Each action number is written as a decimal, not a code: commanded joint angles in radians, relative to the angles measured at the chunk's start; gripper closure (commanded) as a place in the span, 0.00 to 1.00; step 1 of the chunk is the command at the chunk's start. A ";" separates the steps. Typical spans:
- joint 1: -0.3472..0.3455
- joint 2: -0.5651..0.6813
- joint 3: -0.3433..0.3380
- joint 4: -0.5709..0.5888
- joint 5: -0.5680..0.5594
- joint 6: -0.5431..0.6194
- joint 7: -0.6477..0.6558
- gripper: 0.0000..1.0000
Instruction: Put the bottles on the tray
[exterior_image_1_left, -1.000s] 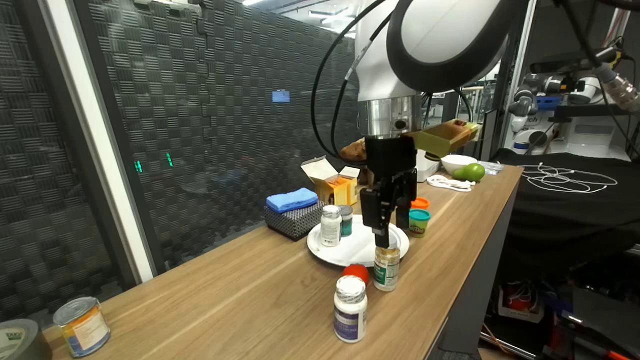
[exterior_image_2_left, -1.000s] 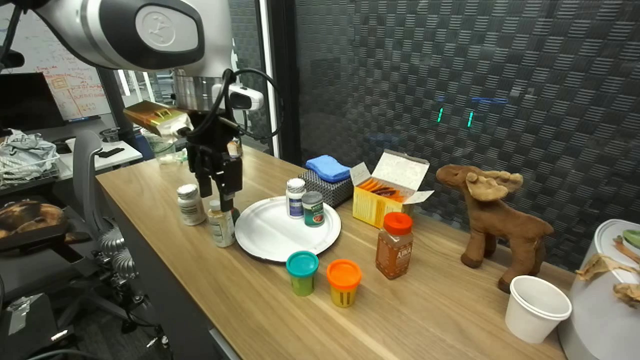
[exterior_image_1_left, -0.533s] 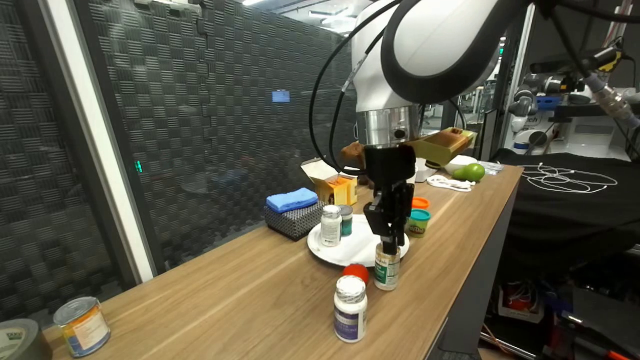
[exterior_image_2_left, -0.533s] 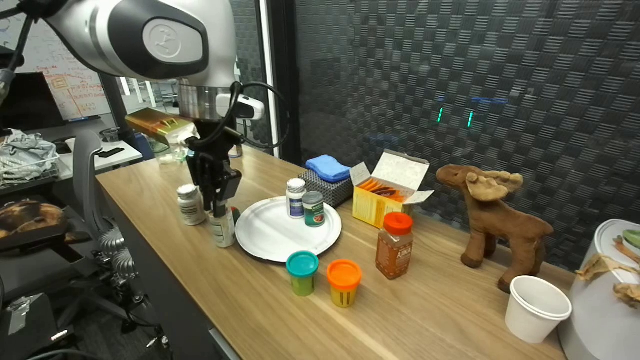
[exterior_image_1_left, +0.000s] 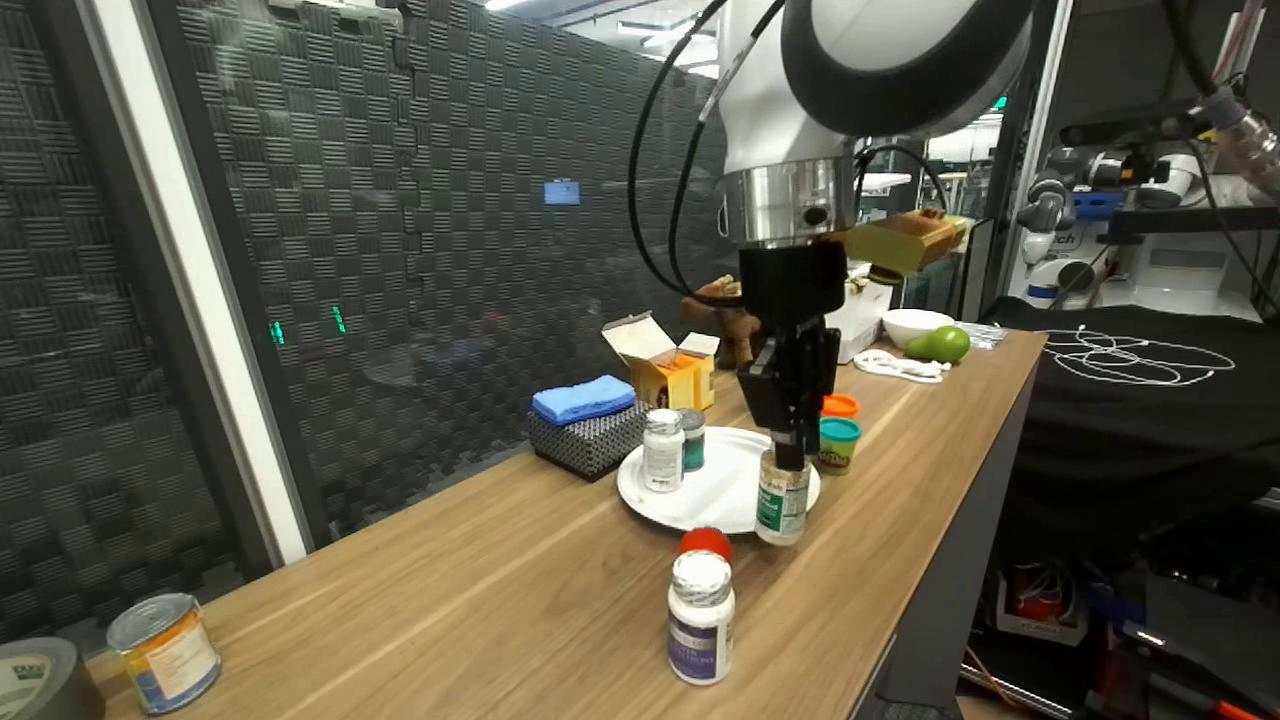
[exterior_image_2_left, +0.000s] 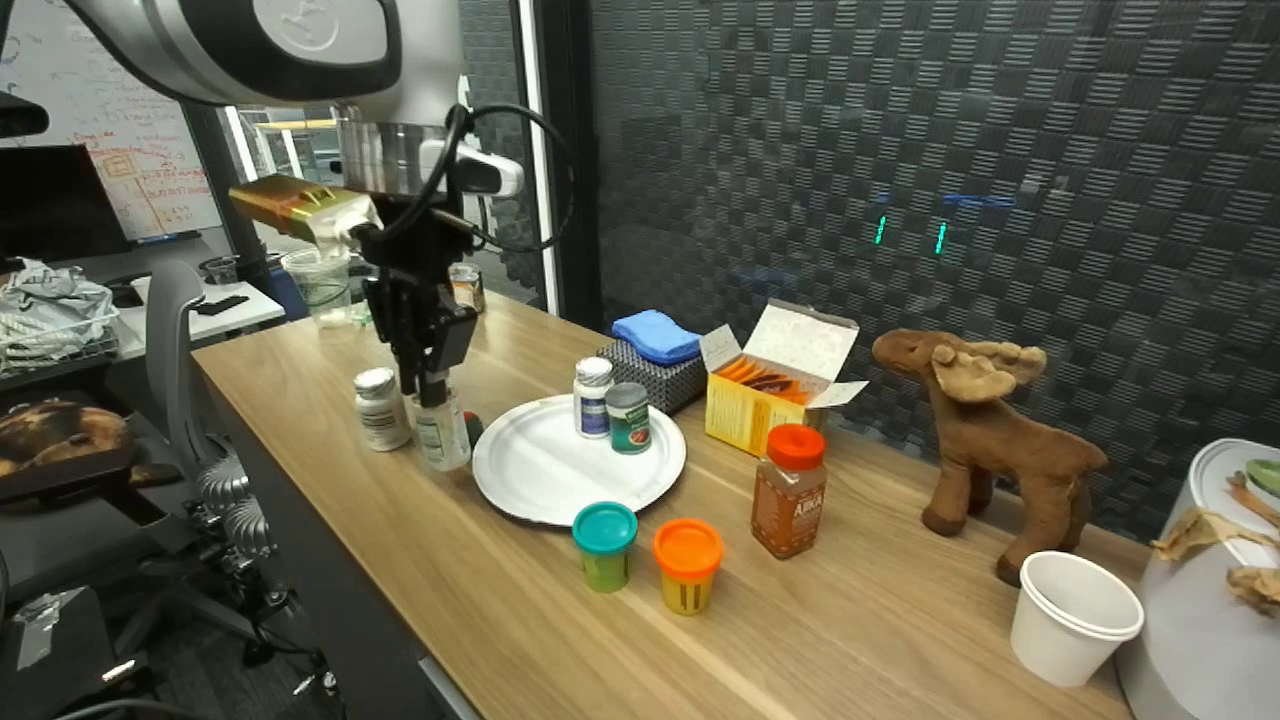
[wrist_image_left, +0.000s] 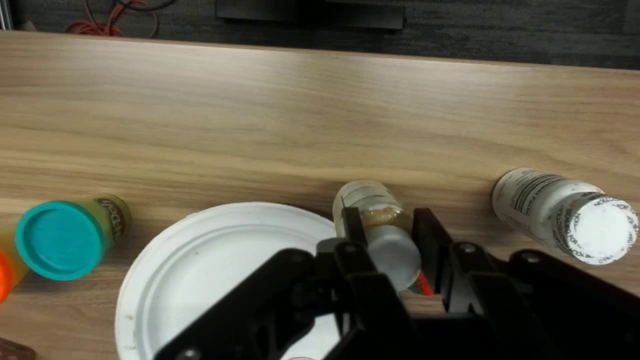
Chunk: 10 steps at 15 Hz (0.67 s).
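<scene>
two bottles (exterior_image_2_left: 592, 402) stand on the tray (exterior_image_2_left: 540, 485) near its edge, my gripper (wrist_image_left: 388, 219) pinches another bottle (exterior_image_1_left: 781, 507), and the purple-labelled bottle (exterior_image_1_left: 700, 622) remains.

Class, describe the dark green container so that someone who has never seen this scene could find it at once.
On the wood-grain table lies a round white plate. Two containers stand upright on it: a white bottle with a blue label and the dark green container. Its grey lid and green body set it apart from its white-capped neighbour.
</scene>
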 joint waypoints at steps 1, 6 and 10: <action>-0.015 -0.112 -0.008 0.007 0.029 -0.137 -0.031 0.84; -0.036 -0.098 -0.038 0.083 0.036 -0.225 -0.048 0.84; -0.058 -0.017 -0.056 0.169 0.030 -0.160 -0.033 0.84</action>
